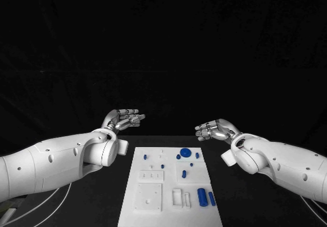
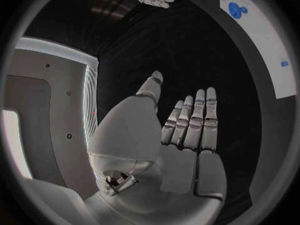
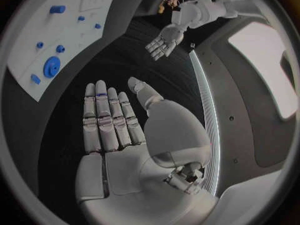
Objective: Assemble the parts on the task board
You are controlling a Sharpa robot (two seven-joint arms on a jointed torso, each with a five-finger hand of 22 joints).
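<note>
Nearest the head camera, at the bottom centre of the frame, lies the white task board [image 1: 170, 208], running up the middle of the black table [image 1: 252, 213]. Two long blue cylinders [image 1: 202, 196] lie side by side at its lower right. Higher up are a round blue disc [image 1: 185, 152], a short blue pin [image 1: 183, 174] near the board's middle, and a few tiny blue pieces [image 1: 163, 166] that are too small to identify.

The left hand [image 1: 124, 118] floats at centre left, beyond the board's far end. It is released, with fingers extended together, and carries nothing; its wrist view shows a flat, bare palm [image 2: 187, 135]. The right hand [image 1: 215, 129] floats at centre right in the same way, fingers straight and unladen, and its own palm [image 3: 112, 130] is bare too.

My judgement is that assembly has not visibly begun. The long cylinders lie flat instead of standing in seats, and every insertion seems still to be done. Whether any smaller piece is already seated cannot be told.
</note>
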